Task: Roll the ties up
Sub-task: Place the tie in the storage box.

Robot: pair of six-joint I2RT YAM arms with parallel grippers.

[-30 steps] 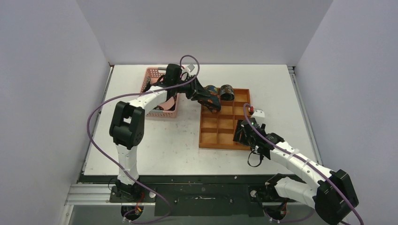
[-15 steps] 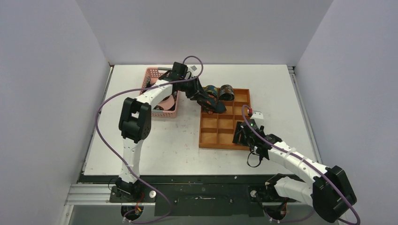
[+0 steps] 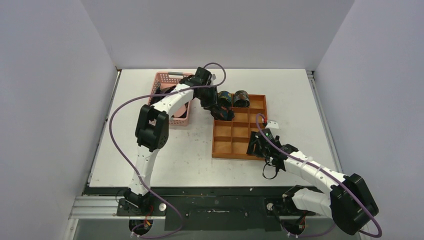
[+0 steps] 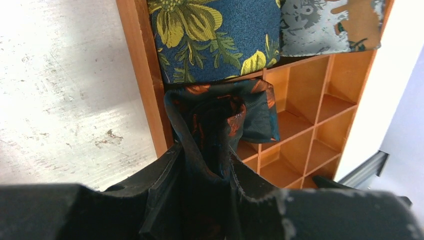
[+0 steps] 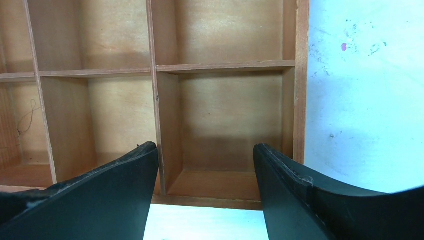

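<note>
My left gripper [image 3: 220,111] is shut on a rolled dark tie with orange-red motifs [image 4: 220,117]. It holds the tie at the left rim of the orange compartment tray [image 3: 239,152], over the second-row left compartment. Two rolled ties fill the left and middle compartments of the back row: a blue one with yellow flowers [image 4: 215,35] and a grey-and-brown one [image 4: 330,22]. They also show in the top view, the blue one [image 3: 224,98] and the grey one [image 3: 242,98]. My right gripper [image 3: 257,145] is open and empty, and its jaws straddle the tray's near right compartment [image 5: 227,120].
A pink mesh basket [image 3: 165,75] stands left of the tray, with dark fabric inside under my left arm. The tray's other compartments [image 5: 90,115] hold nothing. White table [image 5: 360,75] lies right of the tray.
My left arm has swung right and its gripper has lowered the rolled tie over the tray's left column. My right gripper has edged slightly down.
</note>
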